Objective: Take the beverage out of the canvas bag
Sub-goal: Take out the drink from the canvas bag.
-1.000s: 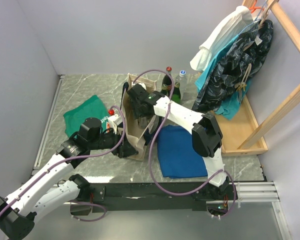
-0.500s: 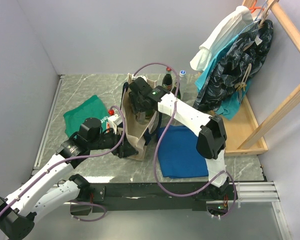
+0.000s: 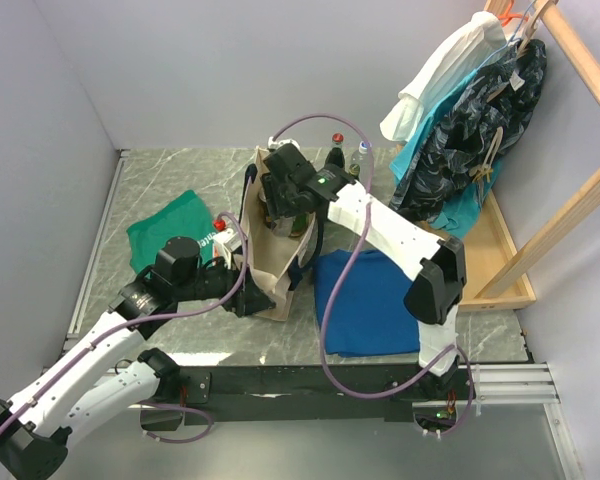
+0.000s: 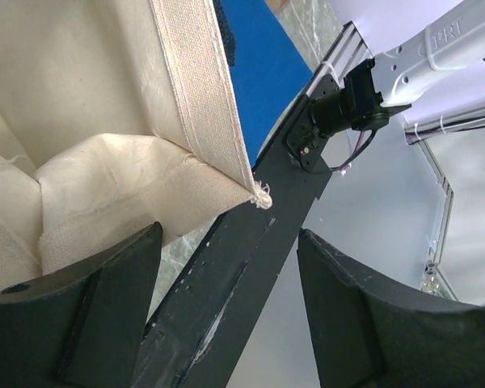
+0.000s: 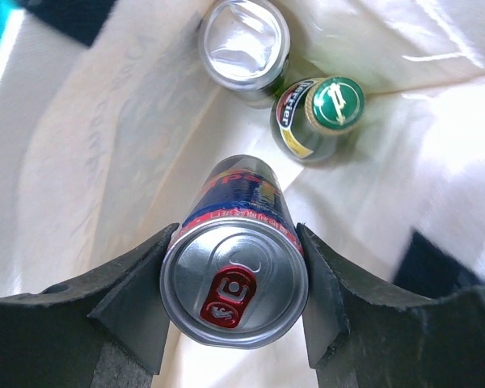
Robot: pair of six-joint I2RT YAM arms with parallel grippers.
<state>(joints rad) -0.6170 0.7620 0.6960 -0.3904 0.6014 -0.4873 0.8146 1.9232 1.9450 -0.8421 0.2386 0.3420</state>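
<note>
Right gripper is clamped on the beverage can. One finger bears on each side of the can body just under the rim, and the pull-tab end faces the wrist camera. The can hangs upright inside the canvas bag, with cream fabric visible on all sides of it.

Deeper in the bag, beyond the can, stand a green-capped bottle and a second can. They are close together and apart from the held can.

Left gripper sits at the bag's near corner. Its jaws stand apart, a fold of canvas lies against one finger, and no clamp on the fabric is seen.

From the top view, the right gripper is at the bag mouth. The bag stands upright on the counter, between a green cloth and a blue cloth. Two bottles stand just to the right of its far end.

Step in hand, as judged: extraction, with the grasp made and the can not yet clear of the rim.

The next move calls for:
- a straight vertical lift, with the can kept off the navy straps and the bag walls;
- a sideways transfer to bare counter, then release.
</note>
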